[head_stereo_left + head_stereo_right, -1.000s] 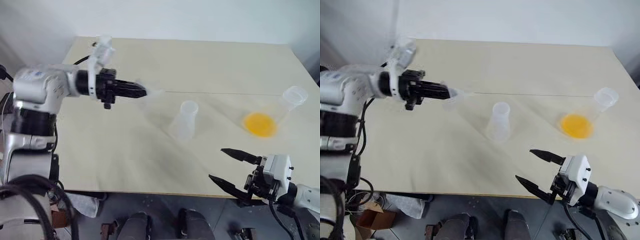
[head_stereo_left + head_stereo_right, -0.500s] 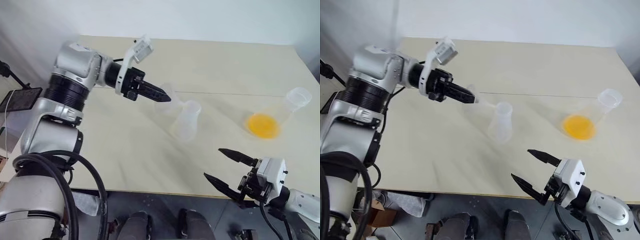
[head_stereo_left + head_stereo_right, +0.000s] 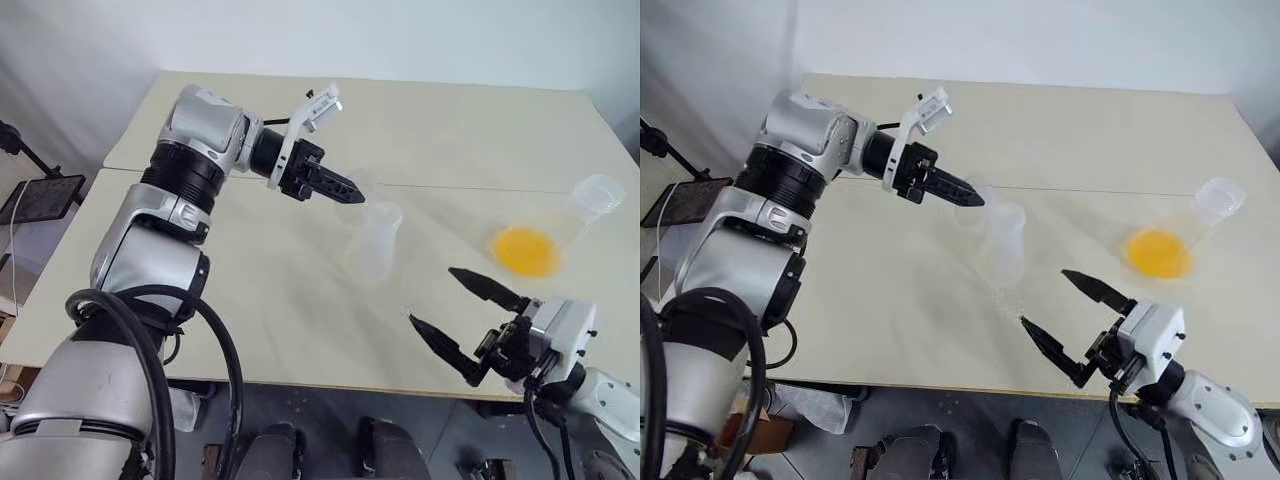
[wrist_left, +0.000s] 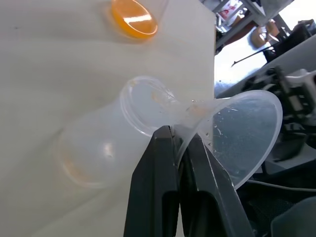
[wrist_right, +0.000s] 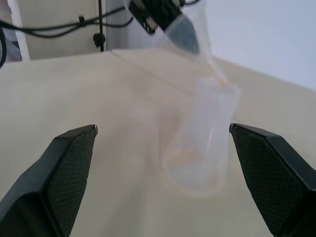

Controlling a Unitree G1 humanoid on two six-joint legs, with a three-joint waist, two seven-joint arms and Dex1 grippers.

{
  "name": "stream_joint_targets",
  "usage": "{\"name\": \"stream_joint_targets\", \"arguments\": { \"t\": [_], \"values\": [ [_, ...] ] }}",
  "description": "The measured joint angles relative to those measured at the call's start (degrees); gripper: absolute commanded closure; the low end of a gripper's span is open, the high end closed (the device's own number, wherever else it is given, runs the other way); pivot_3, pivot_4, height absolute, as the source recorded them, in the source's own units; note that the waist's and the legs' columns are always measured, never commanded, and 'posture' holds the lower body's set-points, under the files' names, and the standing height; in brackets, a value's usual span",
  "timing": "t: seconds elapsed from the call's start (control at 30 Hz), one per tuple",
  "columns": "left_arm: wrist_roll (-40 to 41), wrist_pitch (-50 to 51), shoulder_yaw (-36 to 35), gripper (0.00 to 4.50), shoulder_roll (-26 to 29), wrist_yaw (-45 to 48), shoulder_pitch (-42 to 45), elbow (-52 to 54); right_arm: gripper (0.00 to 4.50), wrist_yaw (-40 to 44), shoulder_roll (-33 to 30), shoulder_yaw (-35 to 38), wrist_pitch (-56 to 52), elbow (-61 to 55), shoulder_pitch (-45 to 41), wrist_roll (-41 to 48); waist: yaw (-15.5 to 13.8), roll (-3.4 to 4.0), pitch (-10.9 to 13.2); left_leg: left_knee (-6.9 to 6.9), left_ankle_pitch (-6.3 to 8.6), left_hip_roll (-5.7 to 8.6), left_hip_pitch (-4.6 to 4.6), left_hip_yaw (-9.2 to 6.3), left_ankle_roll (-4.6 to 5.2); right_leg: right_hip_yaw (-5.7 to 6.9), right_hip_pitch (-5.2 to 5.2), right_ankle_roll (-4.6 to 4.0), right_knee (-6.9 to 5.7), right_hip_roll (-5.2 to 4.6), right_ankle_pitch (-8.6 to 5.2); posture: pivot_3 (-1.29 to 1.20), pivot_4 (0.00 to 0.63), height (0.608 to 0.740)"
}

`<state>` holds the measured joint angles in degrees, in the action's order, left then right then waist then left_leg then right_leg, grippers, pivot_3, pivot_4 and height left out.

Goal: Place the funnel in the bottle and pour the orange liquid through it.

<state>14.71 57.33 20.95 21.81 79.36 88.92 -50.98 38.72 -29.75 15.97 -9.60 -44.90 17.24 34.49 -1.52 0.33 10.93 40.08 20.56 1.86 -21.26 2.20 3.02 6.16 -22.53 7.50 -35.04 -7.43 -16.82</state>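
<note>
My left gripper [image 3: 350,193] is shut on the rim of the clear funnel [image 4: 237,133]. It holds the funnel in the air with the spout at the mouth of the bottle [image 3: 372,245]. The bottle stands upright at the middle of the table; whether the spout is inside the neck I cannot tell. The orange liquid [image 3: 522,250] sits in the base of a clear conical flask [image 3: 596,192] at the right. My right gripper [image 3: 432,296] hovers open near the table's front edge, pointing at the bottle [image 5: 202,143], with nothing between its fingers [image 5: 74,153].
The beige table [image 3: 250,300] has a thin seam across its middle. A dark stand with a tablet [image 3: 40,195] is off the table's left side. The flask stands to the right of my right gripper, further back on the table.
My left arm has swung to the right, carrying the funnel from the table's left part to the bottle's mouth. The right gripper has risen a little and stays open.
</note>
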Motion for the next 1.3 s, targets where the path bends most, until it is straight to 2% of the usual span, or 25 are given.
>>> {"name": "stream_joint_targets", "arguments": {
  "t": [0.2, 0.33, 0.7, 1.03, 1.3],
  "values": [
    [-2.6, -1.5, -0.1, 4.47, -2.2, 0.3, 1.0, -3.2, 0.0, -2.0, 0.2, 0.0, -0.8, -0.4, -1.1, 1.6, 0.0, 0.0, 0.0, -0.01, 0.0, 0.02, 0.0, 0.03, 0.0, 0.0, -0.02, 0.01, -0.01, 0.0, 0.0, 0.0, 0.15, 0.74],
    [-4.0, -1.8, -0.1, 3.53, -2.9, 0.5, 1.5, -4.3, 0.0, -2.1, 0.2, 0.0, -0.8, -0.4, -1.1, 1.6, 0.0, 0.0, 0.0, 0.0, -0.01, 0.02, -0.01, 0.03, 0.01, 0.0, -0.02, 0.01, -0.01, 0.0, 0.0, 0.0, 0.15, 0.74],
    [-4.7, -3.9, -3.5, 0.11, -3.2, 1.1, 2.9, -6.0, 0.0, -2.2, 2.4, 0.0, 1.0, 0.7, 1.1, 0.7, 0.0, 0.0, 0.0, 0.01, -0.01, 0.02, 0.0, 0.04, 0.02, -0.01, -0.03, 0.01, -0.06, -0.01, 0.0, 0.0, 0.15, 0.74],
    [-6.8, -7.7, -4.9, 0.03, -4.5, -2.0, 0.7, -6.4, 0.0, -3.1, 2.4, 0.1, 1.2, 1.4, 0.1, 0.7, 0.0, 0.0, 0.0, 0.02, -0.01, 0.02, -0.01, 0.03, 0.02, -0.01, -0.03, 0.01, -0.07, -0.01, 0.0, 0.0, 0.15, 0.74],
    [-6.2, -12.5, -11.7, 0.03, -6.9, -8.8, 0.5, -8.5, 0.0, -4.5, 2.9, 0.0, 1.2, 1.4, 0.0, 0.0, 0.0, 0.0, 0.0, 0.02, -0.01, 0.02, 0.0, 0.03, 0.02, 0.0, -0.05, 0.01, -0.11, -0.01, 0.01, 0.0, 0.15, 0.74]
  ]
}}
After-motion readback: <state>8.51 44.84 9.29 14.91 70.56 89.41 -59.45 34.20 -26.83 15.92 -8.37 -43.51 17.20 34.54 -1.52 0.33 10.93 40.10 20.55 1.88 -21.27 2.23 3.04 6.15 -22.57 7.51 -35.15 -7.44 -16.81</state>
